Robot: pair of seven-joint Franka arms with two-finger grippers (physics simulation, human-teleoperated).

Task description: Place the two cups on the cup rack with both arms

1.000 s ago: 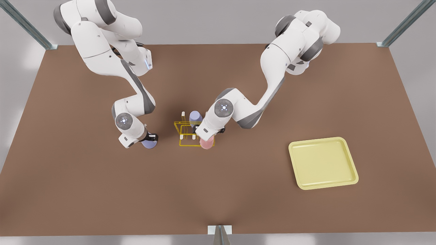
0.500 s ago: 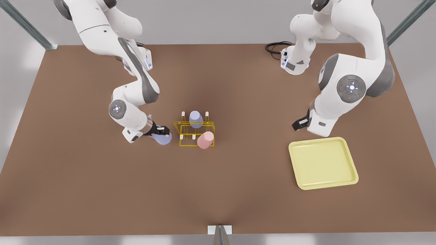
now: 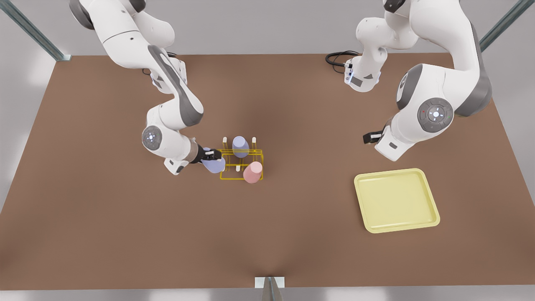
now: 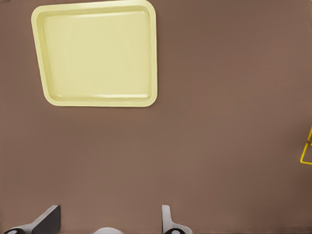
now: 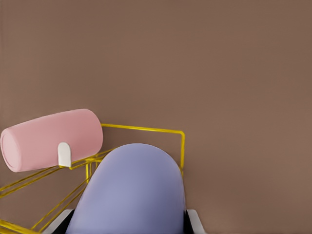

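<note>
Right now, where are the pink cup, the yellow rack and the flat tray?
pink cup [image 3: 252,172]: front view, on its side wall.
yellow rack [image 3: 228,178]: front view, on its near base wire.
flat tray [image 3: 360,180]: front view, on its raised rim at a corner.

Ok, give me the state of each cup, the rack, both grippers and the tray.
Pink cup: on the cup rack, upturned.
Lavender cup: on the rack's far side.
Held lavender cup: gripped at the rack's edge.
Right gripper: shut on it.
Left gripper: open, empty, near the tray.
</note>
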